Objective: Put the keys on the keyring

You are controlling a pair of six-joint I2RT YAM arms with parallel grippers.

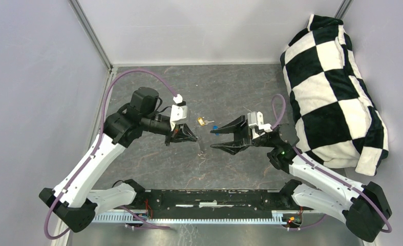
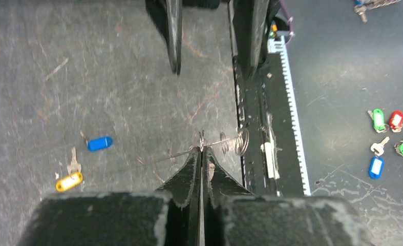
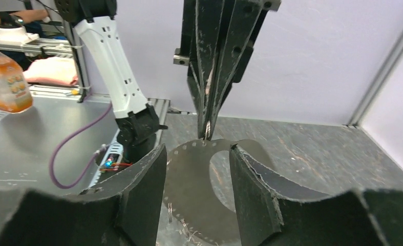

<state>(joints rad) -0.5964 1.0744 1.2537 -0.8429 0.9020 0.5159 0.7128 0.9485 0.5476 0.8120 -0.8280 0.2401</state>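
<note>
Keyring point(image 3: 189, 154) is being pinched by the left gripper point(image 2: 202, 151), whose fingers are pressing together, its loop lying just in front of the right gripper's point(image 1: 212, 139) spread fingers, brass key point(image 1: 204, 121) and blue key point(image 1: 214, 127) resting just beyond.

Top view high from near edge, down onto table point(image 1: 153, 159), 2 close wrist views facing each other, sharing its middle.
</note>
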